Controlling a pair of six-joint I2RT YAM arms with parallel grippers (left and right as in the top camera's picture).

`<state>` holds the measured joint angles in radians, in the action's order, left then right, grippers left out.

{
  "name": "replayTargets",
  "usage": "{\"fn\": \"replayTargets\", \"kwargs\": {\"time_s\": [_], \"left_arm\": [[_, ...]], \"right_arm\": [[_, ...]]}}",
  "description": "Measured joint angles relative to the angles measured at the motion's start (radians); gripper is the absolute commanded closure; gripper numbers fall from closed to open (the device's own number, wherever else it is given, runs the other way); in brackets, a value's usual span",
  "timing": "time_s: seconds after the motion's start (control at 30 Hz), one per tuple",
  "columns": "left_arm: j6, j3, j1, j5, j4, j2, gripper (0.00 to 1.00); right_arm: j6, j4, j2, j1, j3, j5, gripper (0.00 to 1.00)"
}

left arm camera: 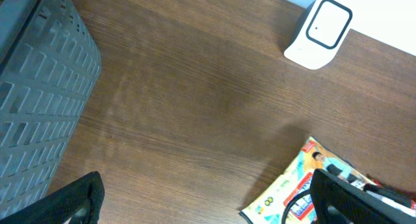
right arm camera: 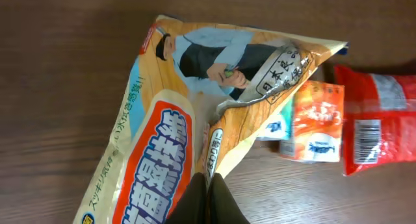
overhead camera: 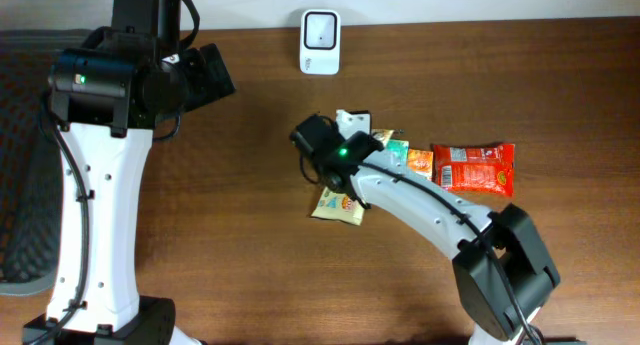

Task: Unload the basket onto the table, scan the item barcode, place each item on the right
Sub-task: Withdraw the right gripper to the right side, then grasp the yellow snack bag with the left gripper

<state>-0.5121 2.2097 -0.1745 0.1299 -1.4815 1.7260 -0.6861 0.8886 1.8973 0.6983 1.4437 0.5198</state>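
Observation:
A yellow bag of cleaning wipes with blue-edged white lettering lies on the wooden table, its far end crumpled up. My right gripper [right arm camera: 209,185] is shut on a folded edge of this bag. From overhead, the right arm covers most of the bag [overhead camera: 337,206], and the right gripper [overhead camera: 340,188] is over it. No barcode shows on the bag's visible face. The white scanner [overhead camera: 320,42] stands at the table's back edge, also in the left wrist view as the scanner [left arm camera: 320,30]. My left gripper [left arm camera: 208,193] hangs open above bare wood, left of the bag [left arm camera: 292,191].
A red packet [overhead camera: 473,167] with a barcode [right arm camera: 368,141] lies to the right of the bag. A small orange and green packet [overhead camera: 415,160] lies between them. A dark mesh basket [left arm camera: 39,87] stands at the table's left side.

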Motion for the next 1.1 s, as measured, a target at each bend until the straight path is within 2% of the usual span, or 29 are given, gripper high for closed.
{"fn": "replayTargets", "kwargs": {"time_s": [0.03, 0.07, 0.1, 0.23, 0.43, 0.5, 0.6, 0.67, 0.8, 0.87, 0.93, 1.07, 1.1], "left_arm": [[0.000, 0.000, 0.000, 0.000, 0.000, 0.000, 0.01], [0.000, 0.000, 0.000, 0.000, 0.000, 0.000, 0.01], [0.000, 0.000, 0.000, 0.000, 0.000, 0.000, 0.01], [0.000, 0.000, 0.000, 0.000, 0.000, 0.000, 0.01], [0.000, 0.000, 0.000, 0.000, 0.010, 0.000, 0.01], [-0.004, 0.000, 0.000, -0.008, 0.029, 0.000, 0.01], [-0.004, 0.000, 0.000, -0.041, 0.020, 0.000, 0.01], [0.019, 0.000, -0.009, -0.165, 0.007, 0.001, 0.01], [0.180, -0.040, -0.240, -0.279, -0.064, 0.136, 0.00], [0.201, -0.105, -0.352, -0.280, -0.018, 0.246, 0.08], [0.214, -0.134, -0.464, -0.262, 0.035, 0.397, 0.01], [0.218, -0.134, -0.587, -0.116, 0.131, 0.527, 0.01], [0.218, -0.134, -0.607, -0.084, 0.161, 0.550, 0.05]], "right_arm": [[-0.005, 0.009, 0.000, -0.002, 0.013, -0.017, 0.43], [-0.012, 0.037, -0.002, -0.027, 0.047, -0.050, 0.10], [-0.005, 0.093, -0.013, -0.085, 0.108, -0.097, 0.01], [0.097, 0.193, -0.080, -0.318, 0.234, -0.289, 0.01], [0.111, 0.310, -0.080, -0.831, 0.234, -0.331, 0.01], [0.111, 0.312, -0.080, -0.946, 0.234, -0.333, 0.01], [0.111, 0.311, -0.080, -1.024, 0.234, -0.335, 0.01], [0.112, 0.311, -0.080, -1.045, 0.234, -0.336, 0.01], [0.111, 0.311, -0.080, -1.044, 0.234, -0.336, 0.01], [0.111, 0.312, -0.080, -1.044, 0.234, -0.336, 0.01], [0.111, 0.312, -0.080, -1.044, 0.234, -0.336, 0.01], [0.111, 0.312, -0.080, -1.044, 0.234, -0.339, 0.01], [0.112, 0.312, -0.080, -1.044, 0.234, -0.339, 0.01]]}}
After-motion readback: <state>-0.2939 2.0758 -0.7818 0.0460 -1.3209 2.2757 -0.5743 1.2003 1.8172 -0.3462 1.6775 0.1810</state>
